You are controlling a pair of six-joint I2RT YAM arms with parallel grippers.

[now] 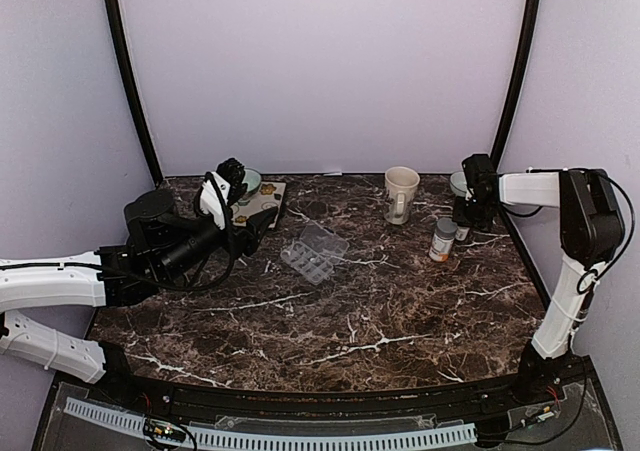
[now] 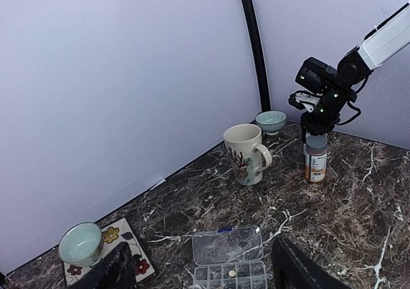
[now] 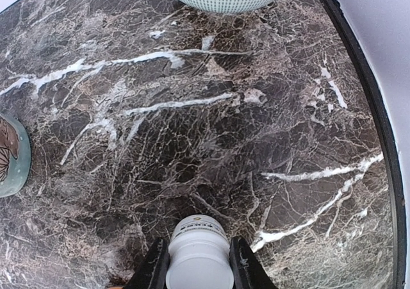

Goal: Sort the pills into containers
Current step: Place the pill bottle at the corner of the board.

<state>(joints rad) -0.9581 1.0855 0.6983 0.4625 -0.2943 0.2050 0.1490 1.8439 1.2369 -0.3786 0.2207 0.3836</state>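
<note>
Top view: 1 pill organizer (image 1: 315,252), lid open, mid counter (image 1: 380,321). Also 1 mug (image 1: 400,193), 1 orange bottle (image 1: 442,239) and 2 bowls: left bowl (image 1: 250,179), right bowl (image 1: 458,182).

Left wrist view: left gripper (image 2: 200,250) open, nothing betw. its fingers, organizer well below and ahead. 1 small yellow pill (image 2: 232,273) in a cell. Orange bottle's label unreadable.

Right wrist view: right gripper (image 3: 198,263) clamped on 1 white bottle (image 3: 198,238). Print on its top too small to read.

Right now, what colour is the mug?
The mug is cream with a reddish-brown print; clearest in the left wrist view.
</note>
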